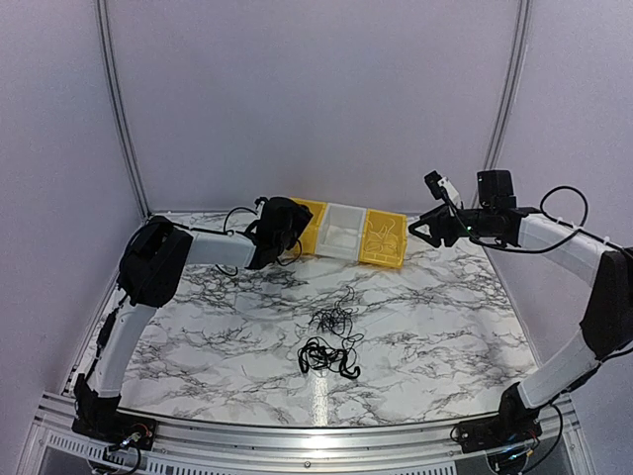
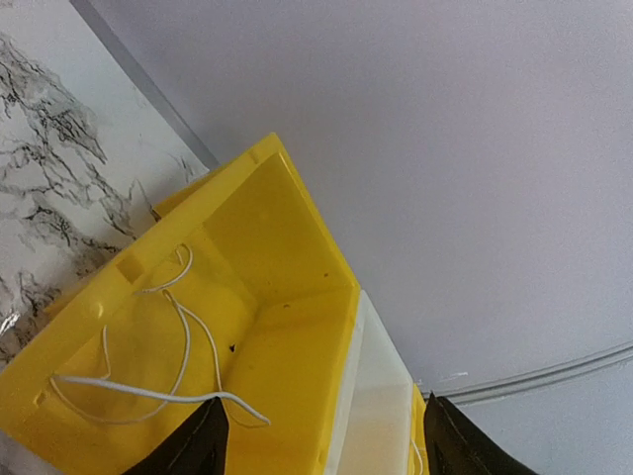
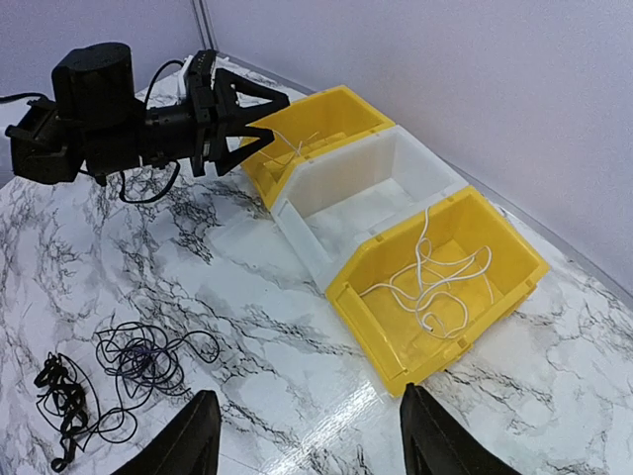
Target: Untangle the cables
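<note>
Two black cables lie apart on the marble table: a loose thin loop (image 1: 334, 319), also in the right wrist view (image 3: 148, 356), and a tighter bunch (image 1: 326, 356), also there (image 3: 64, 401). A whitish cable (image 2: 178, 336) lies in the left yellow bin (image 1: 309, 226). Another whitish cable (image 3: 435, 277) lies in the right yellow bin (image 1: 384, 237). My left gripper (image 1: 293, 237) is open over the left bin's edge, and the cable's end lies by its left finger (image 2: 198, 445). My right gripper (image 1: 415, 230) is open and empty, held high near the right bin.
A white bin (image 1: 343, 230) stands between the two yellow bins at the back of the table. The booth's pale walls and metal rails (image 1: 124, 119) close in the back and sides. The left arm (image 3: 99, 109) reaches across to the bins.
</note>
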`<action>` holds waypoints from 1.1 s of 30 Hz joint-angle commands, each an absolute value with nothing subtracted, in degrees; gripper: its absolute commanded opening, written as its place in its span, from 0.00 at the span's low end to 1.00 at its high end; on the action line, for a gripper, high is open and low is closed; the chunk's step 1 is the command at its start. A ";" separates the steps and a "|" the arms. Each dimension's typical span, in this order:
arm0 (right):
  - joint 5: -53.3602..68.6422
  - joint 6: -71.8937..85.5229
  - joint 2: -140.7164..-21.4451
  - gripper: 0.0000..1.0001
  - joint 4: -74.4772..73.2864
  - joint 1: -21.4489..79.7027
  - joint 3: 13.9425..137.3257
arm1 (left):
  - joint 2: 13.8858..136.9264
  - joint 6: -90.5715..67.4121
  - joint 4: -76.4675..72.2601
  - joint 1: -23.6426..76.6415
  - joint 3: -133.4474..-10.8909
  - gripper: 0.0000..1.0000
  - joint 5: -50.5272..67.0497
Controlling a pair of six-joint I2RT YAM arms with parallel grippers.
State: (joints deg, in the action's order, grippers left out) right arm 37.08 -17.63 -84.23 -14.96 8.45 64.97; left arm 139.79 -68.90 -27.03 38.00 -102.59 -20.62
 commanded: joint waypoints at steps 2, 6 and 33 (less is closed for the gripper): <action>38.76 -16.89 -84.83 0.61 -13.19 8.04 65.03 | 145.89 -72.86 -22.35 35.94 -111.40 0.69 -19.34; 39.60 -16.60 -85.21 0.61 -13.02 8.00 64.87 | 149.34 -71.92 -21.06 35.82 -117.55 0.67 -18.43; 40.13 -16.44 -86.32 0.60 -12.83 8.00 65.13 | 148.87 -69.60 -18.71 35.60 -120.04 0.12 -21.52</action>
State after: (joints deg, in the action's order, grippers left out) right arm 39.90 -17.12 -85.93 -13.91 8.43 64.97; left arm 149.23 -74.32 -19.11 35.81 -118.08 -20.03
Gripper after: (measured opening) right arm 0.607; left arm 0.188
